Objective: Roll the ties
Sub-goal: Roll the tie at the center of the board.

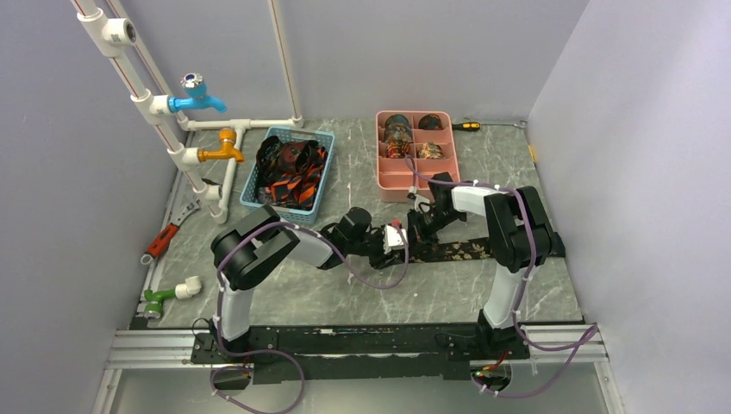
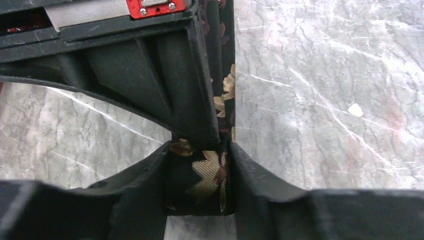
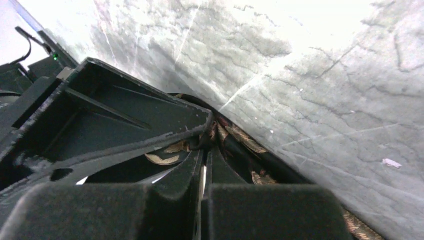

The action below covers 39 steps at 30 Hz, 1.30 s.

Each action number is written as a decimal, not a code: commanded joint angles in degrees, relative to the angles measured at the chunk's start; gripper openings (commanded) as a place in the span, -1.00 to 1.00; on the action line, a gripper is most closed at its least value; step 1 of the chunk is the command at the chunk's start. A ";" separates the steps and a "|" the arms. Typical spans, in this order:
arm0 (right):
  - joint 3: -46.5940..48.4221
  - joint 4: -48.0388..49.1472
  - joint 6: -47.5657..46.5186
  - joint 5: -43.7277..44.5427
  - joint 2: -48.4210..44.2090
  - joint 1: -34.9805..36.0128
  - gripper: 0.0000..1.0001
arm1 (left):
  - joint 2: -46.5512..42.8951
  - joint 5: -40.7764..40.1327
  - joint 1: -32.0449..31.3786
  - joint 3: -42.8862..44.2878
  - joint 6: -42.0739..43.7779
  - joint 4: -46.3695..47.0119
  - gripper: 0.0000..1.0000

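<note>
A black tie with gold leaf pattern [image 1: 457, 251] lies flat on the grey marble table, running right from where the two grippers meet. My left gripper [image 1: 398, 240] is closing on the tie's near end, a folded or coiled bit [image 2: 205, 177] held between its fingers [image 2: 200, 148]. My right gripper [image 1: 420, 226] meets it from the other side. Its jaws [image 3: 204, 150] are almost together, pinching the same tie [image 3: 240, 142] at the tips. The rest of the strip runs away over the table [image 2: 227, 75]. The coil's inside is hidden by the fingers.
A blue basket [image 1: 321, 168] of loose dark and orange ties stands at the back left. A pink divided tray [image 1: 388, 177] at the back holds several rolled ties. White pipes with taps [image 1: 203, 129], a red-handled tool [image 1: 162, 240] and a green fitting [image 1: 159, 297] lie left. A screwdriver [image 1: 467, 126] lies to the right of the tray.
</note>
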 commanded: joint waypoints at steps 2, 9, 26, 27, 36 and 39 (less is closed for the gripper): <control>-1.53 4.84 -3.52 6.87 2.07 0.22 -1.00 | -1.62 -3.03 0.14 -2.01 3.10 -7.82 -0.28; -0.86 9.94 0.21 -1.96 -4.56 1.98 -0.29 | -9.90 -5.65 2.60 -9.04 7.18 -20.90 -0.36; -0.83 14.73 5.53 -4.70 -1.24 7.59 -0.06 | -6.46 -6.75 2.47 -3.08 8.92 -26.17 -0.32; -0.62 14.74 5.48 -4.23 -0.45 7.66 -0.21 | -6.31 -6.71 2.51 -2.94 8.86 -26.22 -0.31; -0.66 10.21 1.12 1.94 2.41 5.83 -1.00 | -7.10 -4.49 3.05 -3.72 8.04 -24.51 0.02; -1.41 8.67 -0.25 4.12 3.24 4.19 -1.00 | -7.96 -2.71 3.83 -5.65 6.55 -20.15 0.34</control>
